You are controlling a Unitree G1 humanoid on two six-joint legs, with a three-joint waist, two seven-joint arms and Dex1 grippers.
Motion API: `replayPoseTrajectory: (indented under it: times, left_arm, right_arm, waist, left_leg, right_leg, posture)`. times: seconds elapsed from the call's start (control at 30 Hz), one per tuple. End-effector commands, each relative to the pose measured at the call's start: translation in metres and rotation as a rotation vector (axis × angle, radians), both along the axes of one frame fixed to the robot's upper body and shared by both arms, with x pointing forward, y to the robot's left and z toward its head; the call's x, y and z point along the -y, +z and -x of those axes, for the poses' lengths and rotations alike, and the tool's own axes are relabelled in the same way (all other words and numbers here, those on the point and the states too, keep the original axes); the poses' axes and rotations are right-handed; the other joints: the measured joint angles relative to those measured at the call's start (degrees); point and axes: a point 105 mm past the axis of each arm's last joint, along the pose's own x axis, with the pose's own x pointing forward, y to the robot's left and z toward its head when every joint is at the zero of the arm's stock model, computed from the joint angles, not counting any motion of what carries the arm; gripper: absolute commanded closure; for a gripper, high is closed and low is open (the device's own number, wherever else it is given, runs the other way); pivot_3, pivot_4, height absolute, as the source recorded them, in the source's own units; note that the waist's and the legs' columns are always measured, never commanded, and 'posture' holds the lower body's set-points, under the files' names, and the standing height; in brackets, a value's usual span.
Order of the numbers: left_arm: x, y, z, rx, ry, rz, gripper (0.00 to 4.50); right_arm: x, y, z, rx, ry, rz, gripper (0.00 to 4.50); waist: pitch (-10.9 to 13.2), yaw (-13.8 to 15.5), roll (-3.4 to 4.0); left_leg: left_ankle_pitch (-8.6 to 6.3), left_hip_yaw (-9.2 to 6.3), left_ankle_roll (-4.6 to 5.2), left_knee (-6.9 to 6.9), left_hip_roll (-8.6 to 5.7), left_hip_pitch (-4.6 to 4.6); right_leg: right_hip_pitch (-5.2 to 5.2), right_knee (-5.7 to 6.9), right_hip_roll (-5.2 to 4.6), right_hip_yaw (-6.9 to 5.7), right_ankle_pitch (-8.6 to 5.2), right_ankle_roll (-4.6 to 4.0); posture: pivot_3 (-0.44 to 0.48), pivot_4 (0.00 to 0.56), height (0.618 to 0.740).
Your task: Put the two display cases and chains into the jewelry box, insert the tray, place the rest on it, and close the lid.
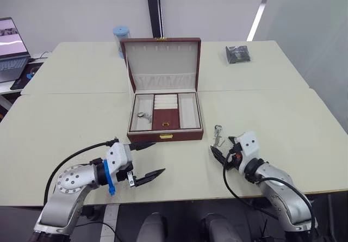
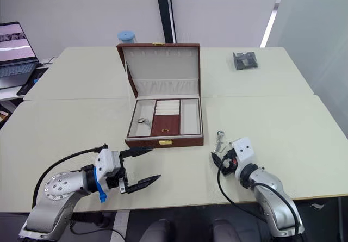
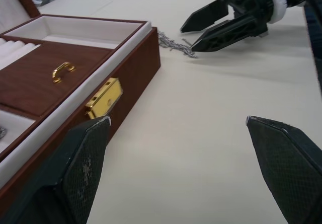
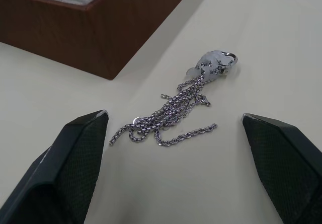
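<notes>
On a cream table (image 1: 65,117), the left gripper (image 1: 142,160) moves with jaws wide before the jewelry box (image 1: 165,135), tray (image 1: 165,119) seated inside. The right gripper (image 4: 173,168) also spreads wide around a silver chain piece (image 4: 181,105), its links clear from the wrist. Beyond stand the raised lid (image 1: 161,62), a dark packet (image 1: 237,54) and a laptop (image 1: 12,51).

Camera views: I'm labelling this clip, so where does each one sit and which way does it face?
Left and right eye views: head, looking down over the table; both arms show.
Left wrist view: along the open left gripper, past the jewelry box clasp toward the right gripper.
Right wrist view: along the open right gripper at the silver chain piece.
All share the box and chain piece.
</notes>
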Motion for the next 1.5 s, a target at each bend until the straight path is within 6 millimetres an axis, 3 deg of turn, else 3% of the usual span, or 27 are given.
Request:
replayPoseTrajectory:
  times: [0.03, 0.3, 0.73, 0.87, 0.97, 1.17, 1.33, 1.5]
  left_arm:
    - [0.015, 0.01, 0.004, 0.051, -0.075, 0.008, 0.0]
    - [0.024, 0.018, 0.003, 0.063, -0.078, 0.029, 0.0]
    - [0.028, 0.025, 0.004, 0.055, -0.061, 0.042, 0.0]
    - [0.027, 0.019, 0.006, 0.038, -0.054, 0.039, 0.0]
    - [0.026, 0.015, 0.006, 0.031, -0.05, 0.036, 0.0]
    - [0.025, 0.014, 0.001, 0.035, -0.026, 0.046, 0.0]
    - [0.024, 0.012, -0.002, 0.029, -0.012, 0.057, 0.0]
    - [0.023, 0.01, -0.003, 0.029, -0.001, 0.067, 0.0]
  right_arm:
    - [-0.005, 0.01, -0.007, 0.032, -0.017, 0.036, 0.02]
    - [-0.012, -0.004, -0.01, -0.01, -0.026, 0.098, 0.02]
    - [0.0, -0.034, -0.008, -0.096, -0.074, 0.136, 0.02]
    - [0.003, -0.037, -0.009, -0.106, -0.083, 0.149, 0.87]
    - [0.004, -0.036, -0.011, -0.107, -0.085, 0.15, 1.9]
    - [0.006, -0.036, -0.011, -0.131, -0.11, 0.104, 3.09]
    - [0.01, -0.033, -0.014, -0.14, -0.144, 0.069, 4.37]
    - [0.011, -0.024, -0.015, -0.103, -0.15, 0.035, 4.49]
  waist:
    - [0.0, 0.0, 0.0]
    - [0.0, 0.0, -0.03]
    - [-0.3, 0.0, -0.36]
    - [-0.4, 0.0, -0.42]
    - [-0.4, 0.0, -0.42]
    - [-0.4, 0.1, -0.46]
    - [-0.4, 0.1, -0.46]
    - [-0.4, 0.1, -0.46]
  left_leg:
    - [0.0, -0.01, 0.0, 0.0, 0.0, 0.0]
    - [0.0, -0.01, 0.0, 0.01, -0.02, -0.03]
    - [0.0, -0.02, 0.0, 0.02, 0.01, 0.25]
    - [0.0, -0.02, 0.0, 0.02, 0.01, 0.25]
    - [0.0, -0.03, 0.0, 0.02, 0.01, 0.24]
    - [0.0, -0.03, 0.0, 0.02, 0.0, 0.24]
    - [0.0, -0.03, 0.0, 0.02, 0.0, 0.24]
    - [0.0, -0.04, 0.0, 0.01, 0.0, 0.23]
  right_leg:
    - [0.0, 0.0, 0.01, -0.01, 0.0, 0.0]
    - [0.0, -0.02, 0.0, 0.0, 0.0, 0.01]
    - [0.24, 0.0, 0.03, 0.0, 0.0, 0.01]
    - [0.24, 0.0, 0.03, 0.01, 0.0, 0.01]
    - [0.24, -0.01, 0.03, -0.01, 0.0, 0.01]
    - [0.26, -0.02, 0.01, 0.0, 0.0, 0.01]
    - [0.26, -0.02, 0.02, -0.01, 0.0, 0.01]
    - [0.26, -0.02, 0.01, -0.01, 0.0, 0.01]
  posture:
    - [0.0, 0.15, 0.74]
    - [0.0, 0.15, 0.74]
    - [0.0, 0.15, 0.74]
    - [0.0, 0.15, 0.74]
    - [0.0, 0.15, 0.74]
    - [0.0, 0.15, 0.74]
    - [0.0, 0.15, 0.74]
    - [0.0, 0.15, 0.74]
